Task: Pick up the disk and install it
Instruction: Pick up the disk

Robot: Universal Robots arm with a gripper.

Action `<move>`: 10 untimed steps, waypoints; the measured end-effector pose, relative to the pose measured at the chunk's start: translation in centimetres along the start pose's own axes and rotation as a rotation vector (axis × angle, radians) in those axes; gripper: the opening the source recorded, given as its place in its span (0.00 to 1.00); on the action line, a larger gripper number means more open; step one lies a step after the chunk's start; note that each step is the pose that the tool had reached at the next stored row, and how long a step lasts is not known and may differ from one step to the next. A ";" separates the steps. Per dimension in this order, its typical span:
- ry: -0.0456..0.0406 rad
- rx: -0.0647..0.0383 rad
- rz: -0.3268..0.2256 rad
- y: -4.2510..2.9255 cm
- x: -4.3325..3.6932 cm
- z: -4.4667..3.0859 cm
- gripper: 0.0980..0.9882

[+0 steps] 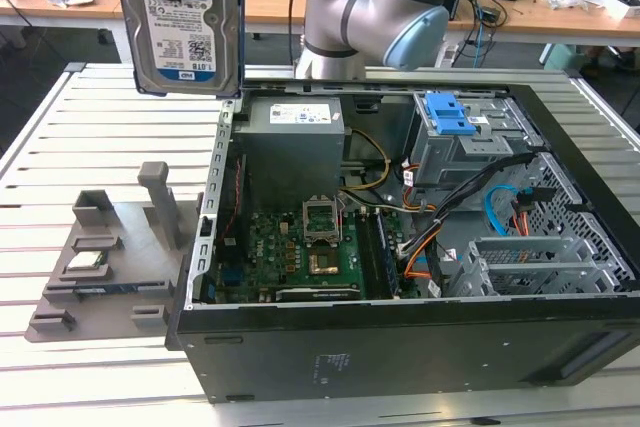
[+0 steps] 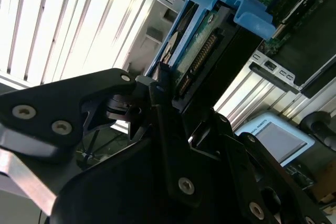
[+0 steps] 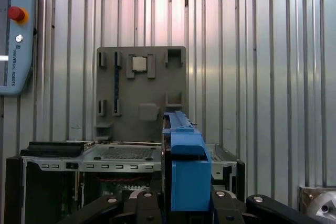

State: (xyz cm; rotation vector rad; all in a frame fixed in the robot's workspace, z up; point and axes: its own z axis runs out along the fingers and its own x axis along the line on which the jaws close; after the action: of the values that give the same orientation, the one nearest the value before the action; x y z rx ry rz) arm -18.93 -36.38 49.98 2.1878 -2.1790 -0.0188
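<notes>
The gripper (image 2: 167, 90) was clamped tight on one disk (image 1: 190, 27), held aloft above the slatted table (image 1: 60, 147). Beyond it were one open computer case (image 1: 400, 347) and one grey tray (image 1: 120, 247) carrying one processor chip (image 1: 85, 265).

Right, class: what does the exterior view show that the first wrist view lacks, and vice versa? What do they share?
Exterior view: the disk's labelled face, the grey cage with its blue latch, the arm's joints. First wrist view: a red button on a grey pendant. Both: the disk, the open computer case, the grey tray with the processor chip, the slatted table.
</notes>
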 end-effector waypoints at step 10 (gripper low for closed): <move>0.0000 0.000 0.000 -2.94 0.01 -0.14 0.30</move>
State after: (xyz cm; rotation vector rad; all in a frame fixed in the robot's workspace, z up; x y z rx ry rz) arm -15.99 -36.37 49.97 2.1877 -2.1792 -0.0189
